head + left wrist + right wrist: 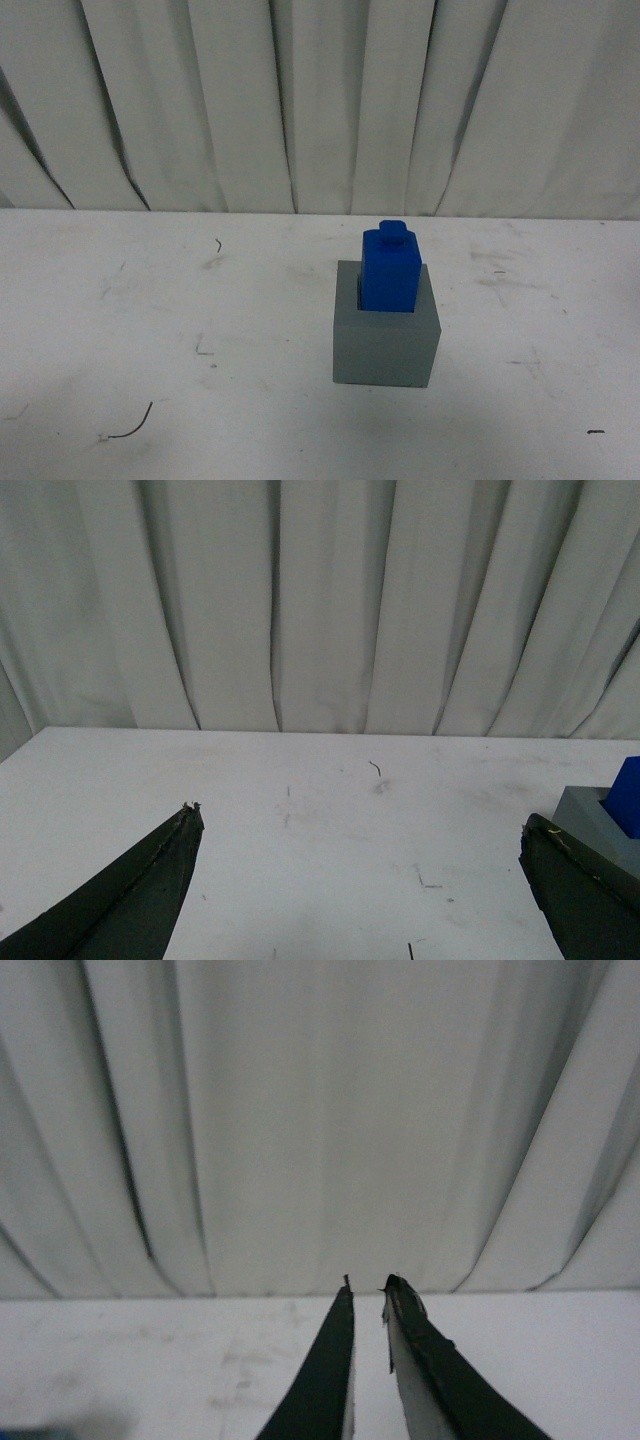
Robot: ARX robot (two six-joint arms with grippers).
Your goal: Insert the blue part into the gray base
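Note:
In the front view the blue part [392,270] stands upright in the recess of the gray base [387,340], its small knob on top, on the white table. Neither arm shows in the front view. In the left wrist view my left gripper [360,825] is open and empty, its dark fingers [150,880] wide apart above the table; the gray base [585,815] and an edge of the blue part [627,798] show beside one finger. In the right wrist view my right gripper [366,1282] is nearly shut and empty, above bare table.
The white table [150,330] is scuffed, with small dark marks [130,425]. A pleated white curtain [300,100] hangs along the table's far edge.

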